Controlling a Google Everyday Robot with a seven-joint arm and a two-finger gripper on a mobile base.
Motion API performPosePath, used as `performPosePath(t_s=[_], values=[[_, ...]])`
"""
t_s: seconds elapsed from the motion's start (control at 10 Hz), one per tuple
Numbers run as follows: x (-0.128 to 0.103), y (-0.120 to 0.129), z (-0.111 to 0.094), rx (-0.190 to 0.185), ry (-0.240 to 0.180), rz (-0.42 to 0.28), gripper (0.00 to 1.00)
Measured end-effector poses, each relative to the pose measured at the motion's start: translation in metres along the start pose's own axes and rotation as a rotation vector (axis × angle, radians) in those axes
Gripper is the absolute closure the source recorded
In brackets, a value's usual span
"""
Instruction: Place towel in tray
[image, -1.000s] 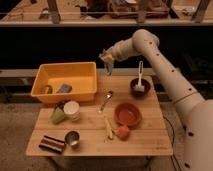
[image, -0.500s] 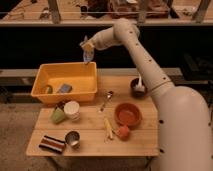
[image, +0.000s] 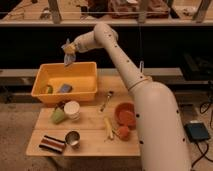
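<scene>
Towel (image: 69, 58) was in my grip: my hand (image: 69, 48) was closed on its top edge, and the small grey-blue cloth hung limp below my fingers, clear of everything. I held it in the air above the far rim of the tray (image: 89, 68), over the middle of the yellow bin's back edge. The cloth's lower corner dangled just above that rim but did not appear to touch it.

So the pick was done and the carry was nearly done. What was left, as I judged it, was to bring the cloth a little nearer over the bin's open floor, lower it, and let go. The release had not happened; nothing of the towel lay inside the tray.

The tray already held a small grey block (image: 64, 88) and a green thing (image: 48, 89) near its left end, so the free floor toward the right looked the better place to drop.

On the bench (image: 95, 143) the white cup (image: 72, 108), the striped cloth (image: 52, 144) and the spoon (image: 106, 99) stood well apart from my arm's path.
</scene>
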Motion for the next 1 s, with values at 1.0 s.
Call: performPosePath(t_s=[1.0], values=[[-0.109, 0.007, 0.012, -0.133, -0.178, 0.436, 1.0]])
